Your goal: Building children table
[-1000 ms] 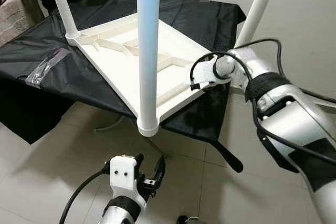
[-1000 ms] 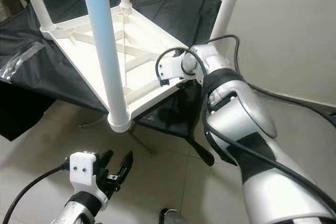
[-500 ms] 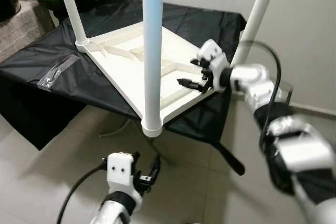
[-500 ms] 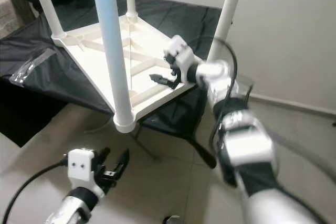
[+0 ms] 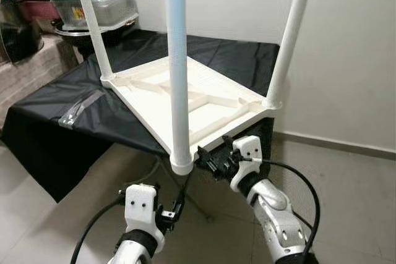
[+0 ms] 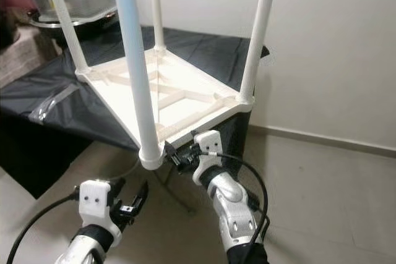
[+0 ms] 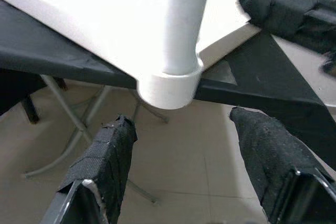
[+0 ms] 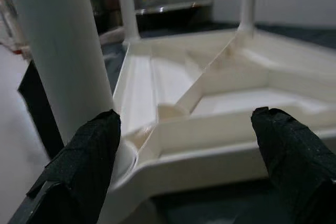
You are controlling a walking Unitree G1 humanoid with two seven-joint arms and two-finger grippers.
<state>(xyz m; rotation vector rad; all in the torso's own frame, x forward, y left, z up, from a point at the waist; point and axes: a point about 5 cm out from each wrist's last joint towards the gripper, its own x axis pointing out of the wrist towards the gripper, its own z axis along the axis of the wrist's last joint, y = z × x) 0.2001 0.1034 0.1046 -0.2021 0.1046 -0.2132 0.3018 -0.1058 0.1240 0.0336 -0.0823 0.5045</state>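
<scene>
On the black-draped stand: the white children's table (image 5: 185, 94) lies upside down, its underside ribs up and all four legs already standing in their corner sockets.
Near leg: the near leg (image 5: 177, 72) rises from the socket collar (image 5: 183, 165) that overhangs the black cloth (image 5: 74, 106) at the corner closest to the robot.
Step in hand: by my reading, checking or seating the legs (assembly looks close to done).
Next move: likely calls for closing on the near corner or leg to press it home, then turning the table upright.
Right gripper: the right gripper (image 5: 213, 162) sits just beside the collar at the tabletop's edge, fingers spread wide, holding nothing; contact cannot be told.
Left gripper: the left gripper (image 6: 131, 201) hangs below the corner over the tiled floor (image 5: 346, 183), fingers parted, empty.
</scene>
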